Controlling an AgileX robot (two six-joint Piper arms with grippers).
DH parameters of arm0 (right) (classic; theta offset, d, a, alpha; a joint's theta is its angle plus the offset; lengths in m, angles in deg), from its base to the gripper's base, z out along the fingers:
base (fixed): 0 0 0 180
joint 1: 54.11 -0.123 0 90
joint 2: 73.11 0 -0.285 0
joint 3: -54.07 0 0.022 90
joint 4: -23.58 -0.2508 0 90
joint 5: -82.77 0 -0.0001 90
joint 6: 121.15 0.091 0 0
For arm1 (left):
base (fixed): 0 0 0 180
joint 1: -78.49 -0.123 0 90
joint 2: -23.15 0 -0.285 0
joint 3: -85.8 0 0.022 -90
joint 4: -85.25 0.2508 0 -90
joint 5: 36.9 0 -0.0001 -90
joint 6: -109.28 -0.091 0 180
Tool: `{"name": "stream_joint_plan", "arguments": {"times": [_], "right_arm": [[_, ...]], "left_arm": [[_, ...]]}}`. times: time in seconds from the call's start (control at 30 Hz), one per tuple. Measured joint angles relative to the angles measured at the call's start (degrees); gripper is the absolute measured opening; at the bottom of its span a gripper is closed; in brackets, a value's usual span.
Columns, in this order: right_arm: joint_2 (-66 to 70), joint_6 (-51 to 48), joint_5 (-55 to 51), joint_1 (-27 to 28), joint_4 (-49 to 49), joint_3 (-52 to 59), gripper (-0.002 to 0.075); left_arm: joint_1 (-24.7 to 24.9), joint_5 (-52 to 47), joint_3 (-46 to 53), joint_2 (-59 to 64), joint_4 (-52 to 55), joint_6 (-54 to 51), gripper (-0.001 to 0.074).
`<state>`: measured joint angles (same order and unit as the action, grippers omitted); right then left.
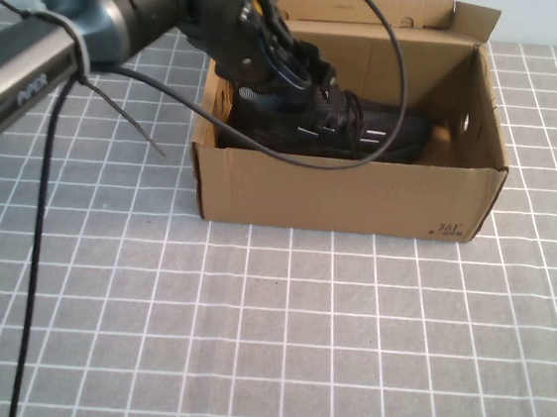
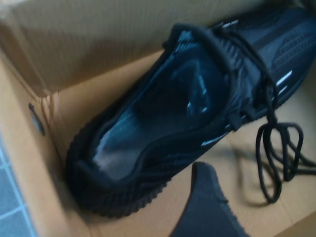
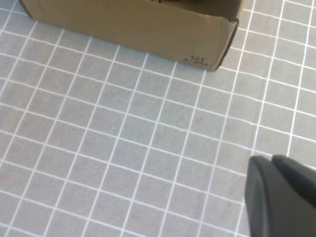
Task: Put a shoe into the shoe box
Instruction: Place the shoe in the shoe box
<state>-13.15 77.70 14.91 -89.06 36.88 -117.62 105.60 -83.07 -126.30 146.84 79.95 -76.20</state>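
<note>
One arm is doing all the visible work, reaching in from the left of the high view with its black cable looping over the box. The left claw (image 1: 275, 54) is hanging over the left end of the shoe box (image 1: 350, 191), just above the heel of the shoe (image 1: 332, 125). Its fingers are parted, not pressed on the heel collar (the wrist view is showing only one dark fingertip (image 2: 207, 207) beside the heel, apart from it).

The black knit sneaker is lying inside the brown cardboard box, heel toward the left wall and toe toward the right, its white dash marks facing the near side. From the left wrist its opening is showing a pale insole, and the loose black laces (image 2: 276, 153) are trailing onto the cardboard floor. The lid flap is standing open along the far edge, and small dark print is sitting at the near right corner.

The right claw (image 3: 284, 195) is hovering over the grey gridded surface (image 3: 123, 148), well clear of the box's near right corner; it is shut on nothing.
</note>
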Motion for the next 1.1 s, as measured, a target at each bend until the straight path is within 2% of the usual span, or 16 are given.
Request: {"name": "stream_joint_plan", "arguments": {"times": [0.37,1.1], "right_arm": [[0.0,-2.0,0.2,0.0,0.0,2.8,-0.0016],[0.0,-3.1,0.5,0.0,-0.1,2.9,-0.0016]], "left_arm": [[1.1,-1.6,0.0,0.0,10.3,14.6,0.0400],[1.1,0.0,0.0,3.8,19.2,19.8,0.0400]]}}
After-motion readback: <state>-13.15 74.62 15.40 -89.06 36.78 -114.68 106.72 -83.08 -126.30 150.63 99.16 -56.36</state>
